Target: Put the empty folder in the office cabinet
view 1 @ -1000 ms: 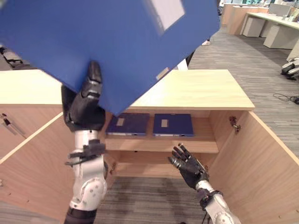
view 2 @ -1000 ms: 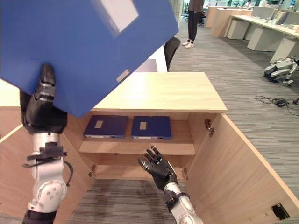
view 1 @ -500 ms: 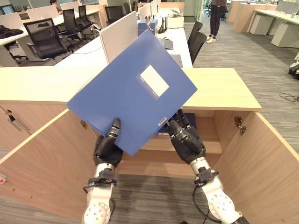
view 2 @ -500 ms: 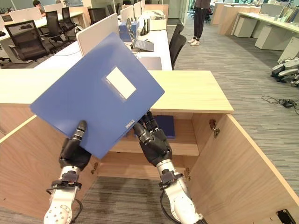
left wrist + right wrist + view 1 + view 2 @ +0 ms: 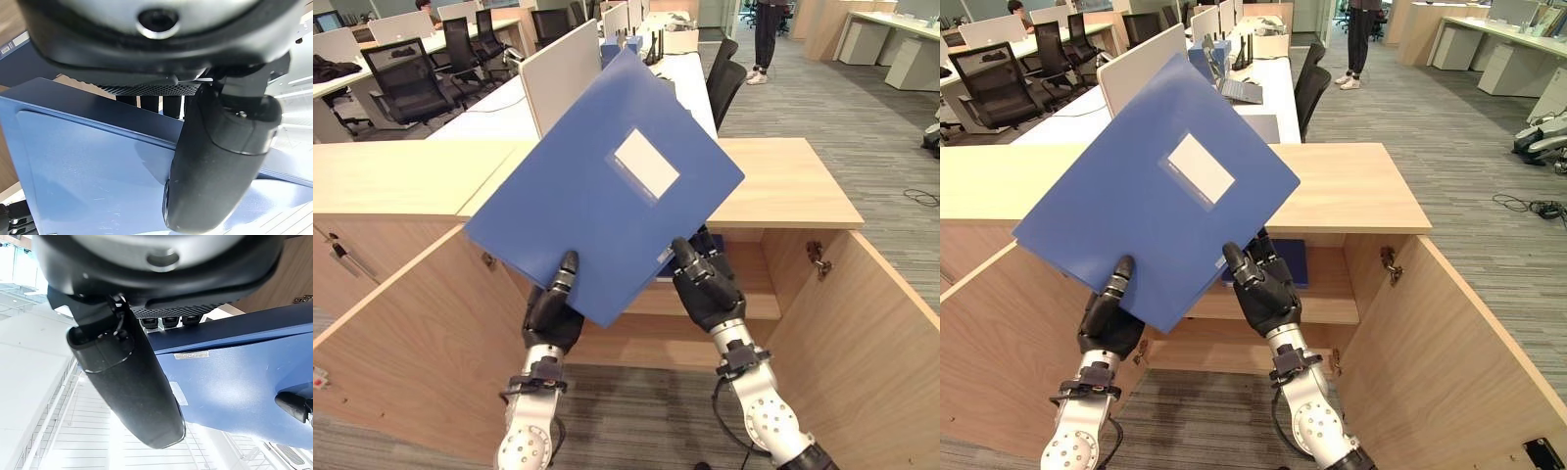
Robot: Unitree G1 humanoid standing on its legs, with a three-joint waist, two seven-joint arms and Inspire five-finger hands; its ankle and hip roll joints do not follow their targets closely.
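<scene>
Folder pinched by left hand, right hand still open at its edge.

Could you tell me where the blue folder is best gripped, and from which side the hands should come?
Grip the blue folder along its lower edge, coming from below, as now: the left hand pinches it there, thumb on the front face, fingers behind, the right hand still open at the edge. It is a broad, thin, flat panel held tilted above the open cabinet, so two spaced pinches would probably keep it from twisting.

The open cabinet is overlooked from the head by both eye views; the blue folder is viewed closely past each wrist's thumb.
</scene>
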